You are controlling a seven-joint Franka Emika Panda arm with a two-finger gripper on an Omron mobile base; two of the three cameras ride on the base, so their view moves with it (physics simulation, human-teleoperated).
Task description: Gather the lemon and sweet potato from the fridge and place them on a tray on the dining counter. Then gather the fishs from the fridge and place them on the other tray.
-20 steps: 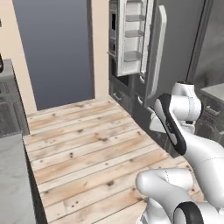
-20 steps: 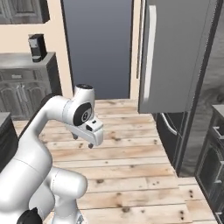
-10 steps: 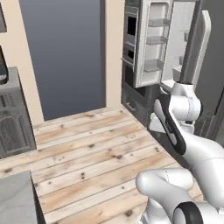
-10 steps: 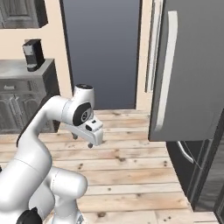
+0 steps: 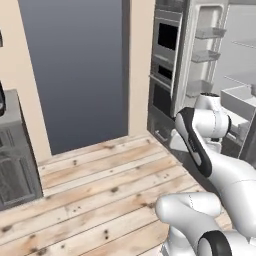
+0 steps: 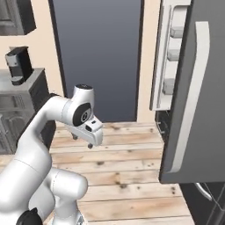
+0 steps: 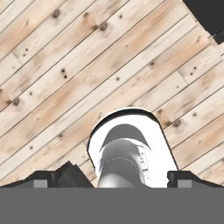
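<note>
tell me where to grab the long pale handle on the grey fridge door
Probably best at mid-length of the handle, where the bar stands clear of the fridge door; its curved ends merge into the panel. The bar runs nearly vertical, so come at the door's outer grey face with the jaws level, closing across the bar from its two sides.

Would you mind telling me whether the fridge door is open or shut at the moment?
Open. The fridge shows white door shelves and interior in the left base view, and its grey door stands swung out in the right base view.
</note>
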